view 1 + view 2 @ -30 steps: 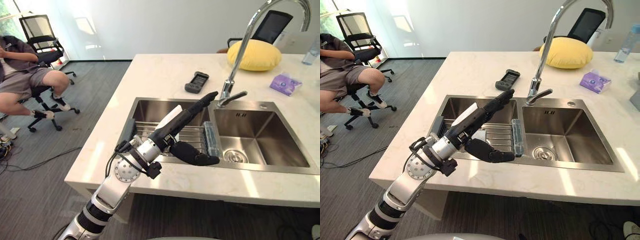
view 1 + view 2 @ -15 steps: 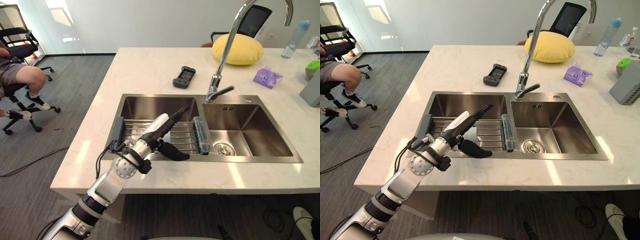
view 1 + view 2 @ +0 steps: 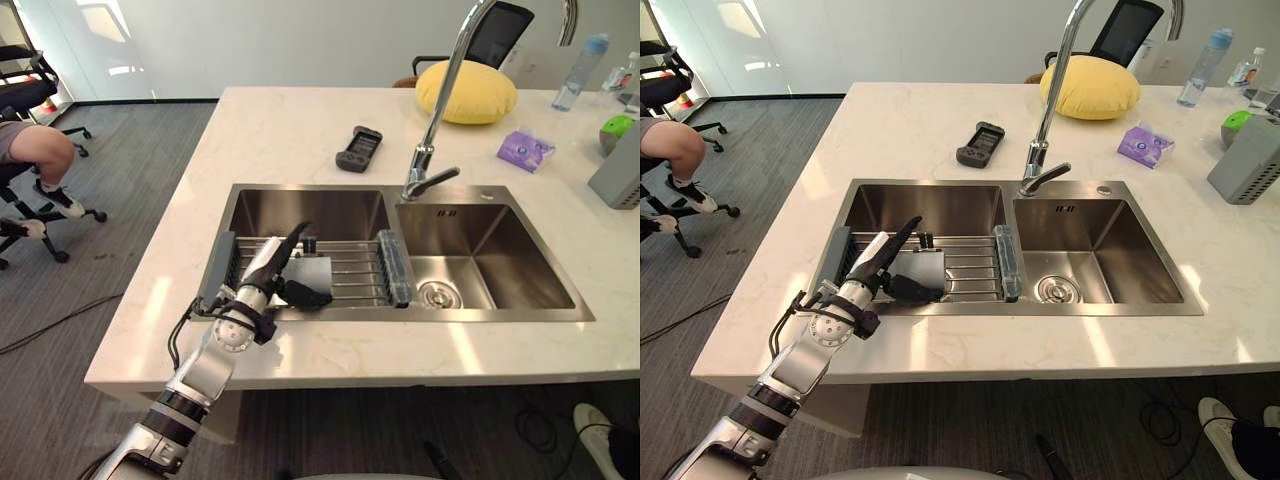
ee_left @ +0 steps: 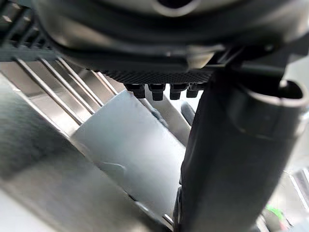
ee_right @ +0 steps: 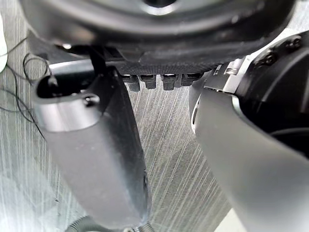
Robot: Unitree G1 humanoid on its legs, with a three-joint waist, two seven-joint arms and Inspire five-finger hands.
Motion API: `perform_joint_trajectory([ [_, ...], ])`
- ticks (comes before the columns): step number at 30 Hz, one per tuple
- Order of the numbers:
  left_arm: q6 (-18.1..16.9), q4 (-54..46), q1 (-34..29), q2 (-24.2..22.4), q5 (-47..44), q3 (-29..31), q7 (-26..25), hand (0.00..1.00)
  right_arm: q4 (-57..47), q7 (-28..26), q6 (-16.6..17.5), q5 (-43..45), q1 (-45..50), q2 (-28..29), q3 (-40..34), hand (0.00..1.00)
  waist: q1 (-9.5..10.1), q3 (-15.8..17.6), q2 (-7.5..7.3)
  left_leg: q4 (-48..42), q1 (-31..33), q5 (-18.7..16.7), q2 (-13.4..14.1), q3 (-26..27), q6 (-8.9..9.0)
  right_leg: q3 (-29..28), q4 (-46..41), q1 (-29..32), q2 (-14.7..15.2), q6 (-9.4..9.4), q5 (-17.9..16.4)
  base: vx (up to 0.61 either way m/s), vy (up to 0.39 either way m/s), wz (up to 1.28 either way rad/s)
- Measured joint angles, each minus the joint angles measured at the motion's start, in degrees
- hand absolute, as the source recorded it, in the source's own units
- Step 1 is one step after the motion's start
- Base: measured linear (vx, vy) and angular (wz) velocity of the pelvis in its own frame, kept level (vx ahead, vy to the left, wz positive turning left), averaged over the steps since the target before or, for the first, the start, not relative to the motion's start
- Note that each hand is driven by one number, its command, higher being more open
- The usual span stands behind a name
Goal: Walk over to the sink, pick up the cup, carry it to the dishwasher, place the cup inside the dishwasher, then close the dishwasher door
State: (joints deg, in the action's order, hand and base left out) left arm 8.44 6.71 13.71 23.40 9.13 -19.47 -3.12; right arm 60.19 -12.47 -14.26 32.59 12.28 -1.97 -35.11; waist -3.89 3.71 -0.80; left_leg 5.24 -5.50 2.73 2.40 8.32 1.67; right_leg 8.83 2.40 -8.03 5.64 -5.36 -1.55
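Cup [image 3: 314, 268] sits in the L basin of the sink [image 3: 300, 205], on the wire rack [image 3: 355, 272], toward the near wall. It looks like dull grey metal, smooth-sided and pale against the shiny bars. Upright or tipped? Can't tell, so its long axis is a guess. Key relation: the cup lies just to the thumb side of the left hand [image 3: 262, 277], in the fork between the straight, spread fingers [image 3: 290, 243] and the thumb jutting out below it. Contact can't be called. The L hand is clearly the nearer one, so the grab should be its job: curl in sideways round the wall, though slick steel on bars could skate. Right hand [image 5: 91, 145] hangs relaxed over grey carpet, holding nothing. Beyond that are the chrome faucet [image 3: 418, 172] and the pale marble counter [image 3: 280, 130].
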Motion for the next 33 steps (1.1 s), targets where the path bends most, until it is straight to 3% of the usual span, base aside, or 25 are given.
perform_joint_trajectory([
  [13,2.5,3.0,0.0,-2.3,3.4,3.1,-1.6,1.00,-2.5,3.1,2.6,0.0,1.0,-0.1,10.1,1.00,-0.17,0.9,-0.09,0.0,-0.1,-0.3,0.6,0.4,0.38,0.4,0.6,-0.2,-0.5,0.26,0.2,0.00,0.000,0.00],
  [25,1.7,3.0,2.5,-0.1,19.4,0.8,6.5,1.00,-2.6,3.7,2.8,0.0,1.1,-0.6,12.1,1.00,-0.27,0.7,0.10,-0.2,-0.1,-0.3,0.6,0.2,0.52,1.0,1.3,-0.6,-0.6,0.44,0.3,0.00,-0.002,0.00],
  [32,2.4,3.0,4.0,0.8,22.7,-0.8,10.6,1.00,-2.5,3.8,2.9,0.2,1.1,-1.3,13.3,1.00,-0.36,0.6,0.25,-0.2,-0.2,-0.4,0.6,0.2,0.61,1.0,1.6,-0.8,-0.6,0.49,0.4,0.00,0.000,0.00],
  [33,2.9,3.0,4.2,0.8,23.5,-1.1,11.0,0.00,-2.4,4.0,2.9,1.0,1.1,-1.5,13.6,1.00,-0.40,0.6,0.29,-0.2,-0.2,-0.4,0.6,0.2,0.63,1.0,1.7,-0.8,-0.6,0.49,0.4,0.00,0.000,0.00],
])
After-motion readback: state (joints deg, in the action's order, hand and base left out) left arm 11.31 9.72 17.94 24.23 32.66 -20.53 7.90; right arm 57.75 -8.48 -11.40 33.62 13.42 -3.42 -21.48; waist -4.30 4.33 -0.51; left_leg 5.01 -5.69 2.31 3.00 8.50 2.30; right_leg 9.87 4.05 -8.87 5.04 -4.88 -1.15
